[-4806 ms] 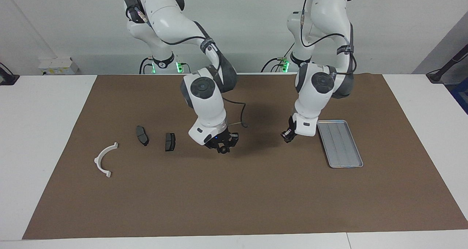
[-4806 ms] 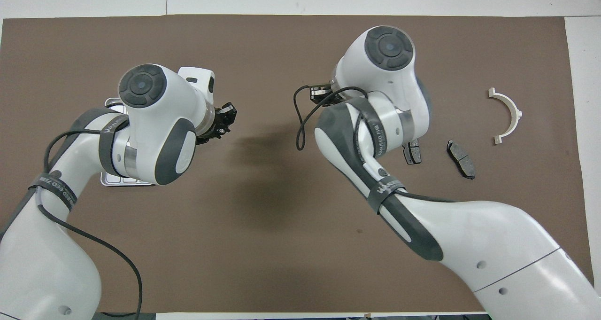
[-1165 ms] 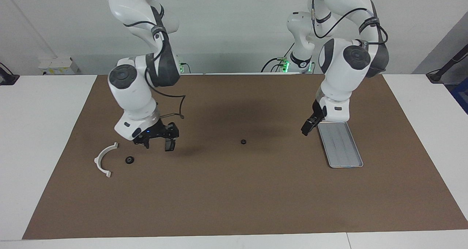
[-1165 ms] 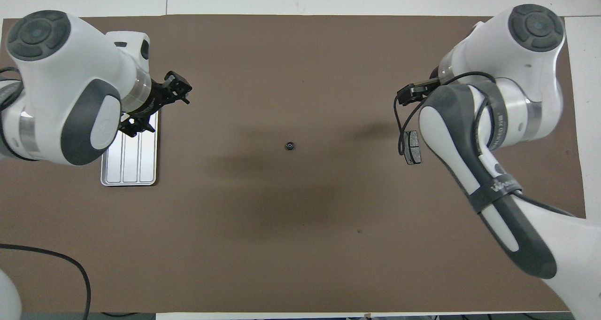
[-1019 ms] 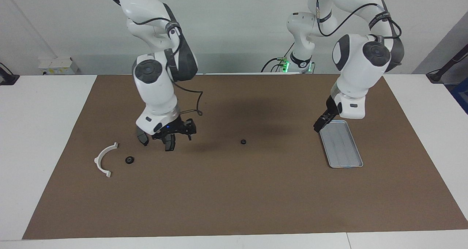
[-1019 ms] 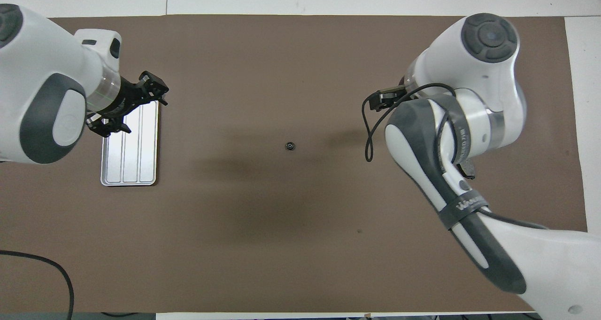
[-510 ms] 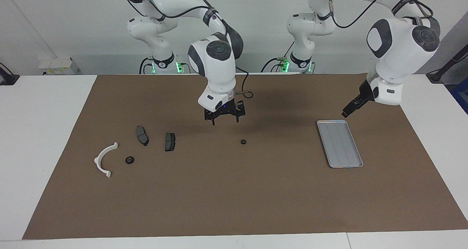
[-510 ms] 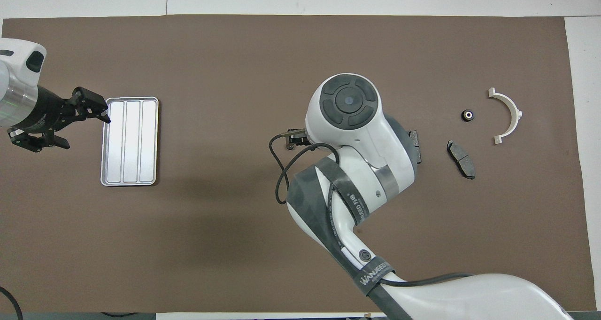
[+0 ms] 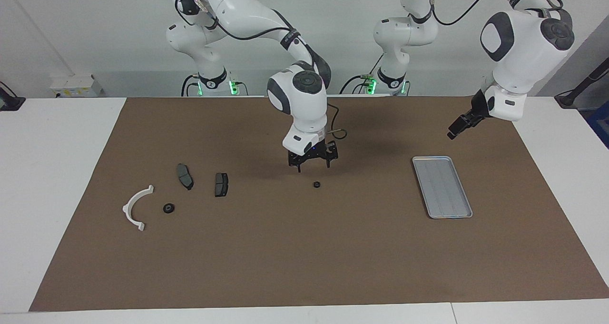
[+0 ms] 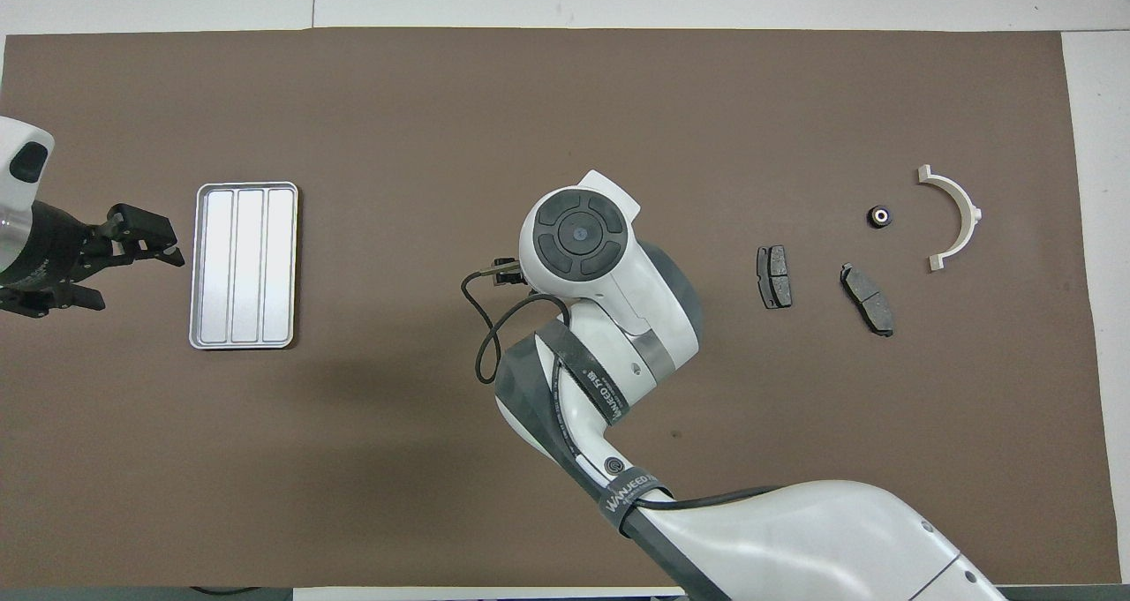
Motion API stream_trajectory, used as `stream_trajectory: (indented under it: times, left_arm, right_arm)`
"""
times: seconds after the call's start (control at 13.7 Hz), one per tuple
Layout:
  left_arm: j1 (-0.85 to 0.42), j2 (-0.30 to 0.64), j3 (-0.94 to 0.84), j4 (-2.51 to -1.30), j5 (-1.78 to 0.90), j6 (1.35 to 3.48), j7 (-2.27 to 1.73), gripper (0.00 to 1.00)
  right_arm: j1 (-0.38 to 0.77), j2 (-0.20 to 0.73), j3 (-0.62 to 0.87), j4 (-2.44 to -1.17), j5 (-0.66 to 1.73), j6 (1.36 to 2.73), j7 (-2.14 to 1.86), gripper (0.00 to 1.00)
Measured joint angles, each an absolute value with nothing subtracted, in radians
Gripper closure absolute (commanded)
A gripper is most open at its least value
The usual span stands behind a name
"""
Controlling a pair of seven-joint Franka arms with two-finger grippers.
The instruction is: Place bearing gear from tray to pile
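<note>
The right gripper (image 9: 313,166) hangs with fingers spread, holding nothing, over the mat at about eleven o'clock of a small black gear (image 9: 316,184). A second gear (image 9: 168,208) lies beside the white bracket (image 9: 135,206). The tray (image 9: 442,187) looks bare. The left gripper (image 9: 455,129) waits, spread, seemingly at one o'clock of it.

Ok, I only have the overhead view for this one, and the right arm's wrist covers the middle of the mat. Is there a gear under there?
Observer: Yes, a small black bearing gear lies on the mat there, well apart from the tray.
Operator: Is the right gripper touching it?
Observer: No. The right gripper hangs in the air close above it, open and empty.
Operator: And how high is the left gripper?
Observer: The left gripper is raised well clear of the mat, beside the tray rather than over it.
</note>
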State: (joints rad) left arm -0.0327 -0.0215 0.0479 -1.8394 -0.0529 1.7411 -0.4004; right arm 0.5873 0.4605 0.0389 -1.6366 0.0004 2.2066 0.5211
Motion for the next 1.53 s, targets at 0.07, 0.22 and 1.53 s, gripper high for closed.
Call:
stream_trajectory:
  times: [0.07,0.22,1.53]
  left_arm:
    - [-0.029,-0.022,0.048,-1.840,-0.053,1.755,-0.386,0.00]
    - [-0.028,-0.019,0.046,-1.841,-0.053,1.783,-0.350,0.00]
    - [-0.021,0.019,0.038,-1.813,-0.053,1.798,-0.265,0.00]
  right_arm:
    - [0.587,0.475,0.039,-1.637,0.000,2.226,0.521,0.00]
    - [0.587,0.501,0.039,-1.637,0.000,2.259,0.521,0.00]
    - [0.600,0.575,0.032,-1.645,0.000,2.363,0.521,0.10]
